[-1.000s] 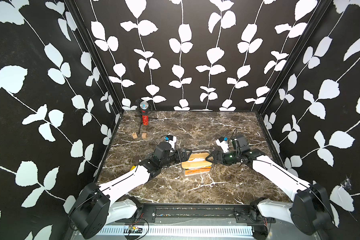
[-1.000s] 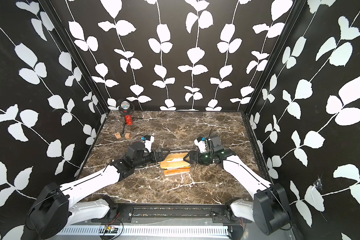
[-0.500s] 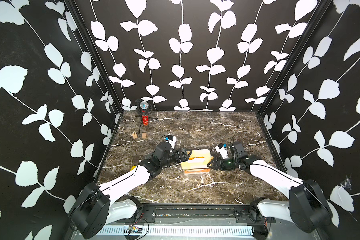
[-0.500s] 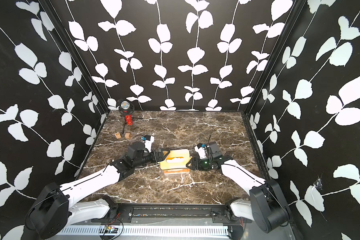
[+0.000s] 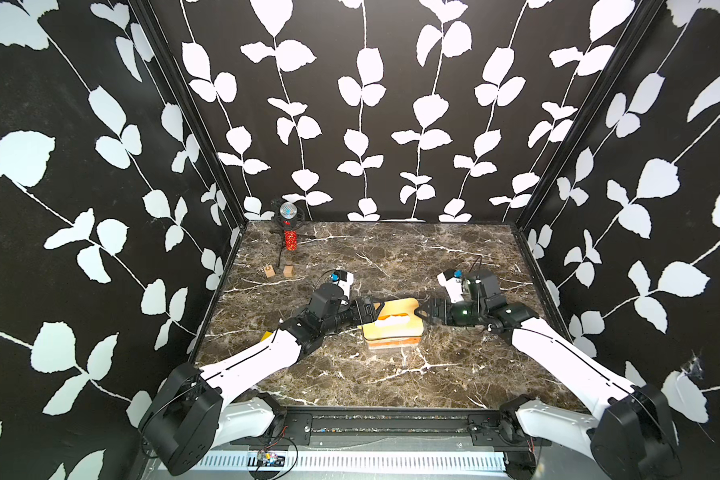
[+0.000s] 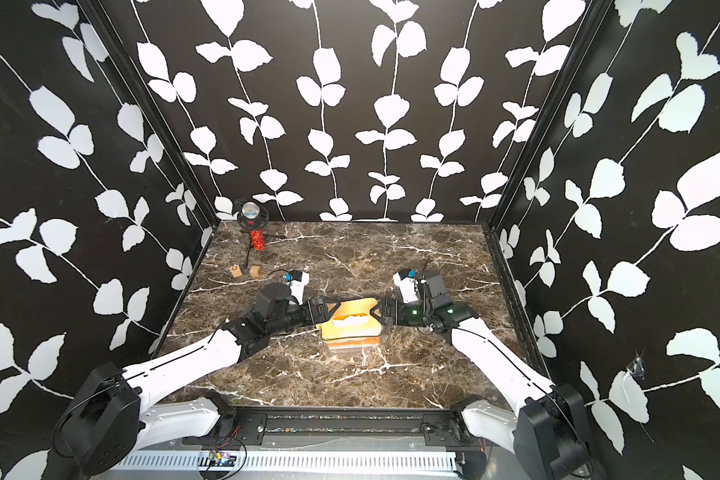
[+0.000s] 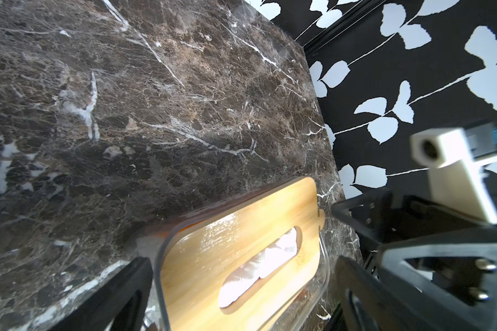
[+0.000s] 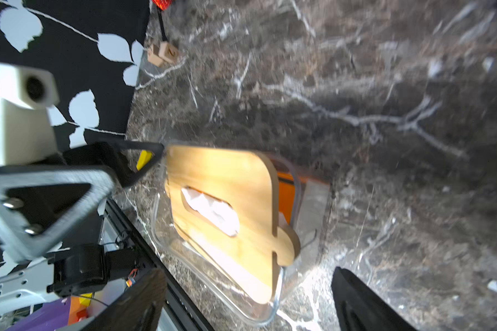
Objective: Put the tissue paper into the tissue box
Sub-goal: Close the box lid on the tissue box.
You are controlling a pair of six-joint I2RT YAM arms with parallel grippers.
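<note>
Your left pincer (image 5: 376, 316) and right pincer (image 5: 424, 314) gape at the box (image 5: 391, 342) ends; one nudge could knock its crooked lid (image 5: 400, 308) off.

Bright top views, blurred wrist views, glare on lid (image 7: 207, 252)

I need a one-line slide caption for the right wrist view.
Bamboo lid rests on the clear tissue box, tissue in its slot, right gripper open.

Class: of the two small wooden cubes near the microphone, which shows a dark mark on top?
The cube nearer the side wall; its top bears a dark curved mark, while its neighbour looks plain.
</note>
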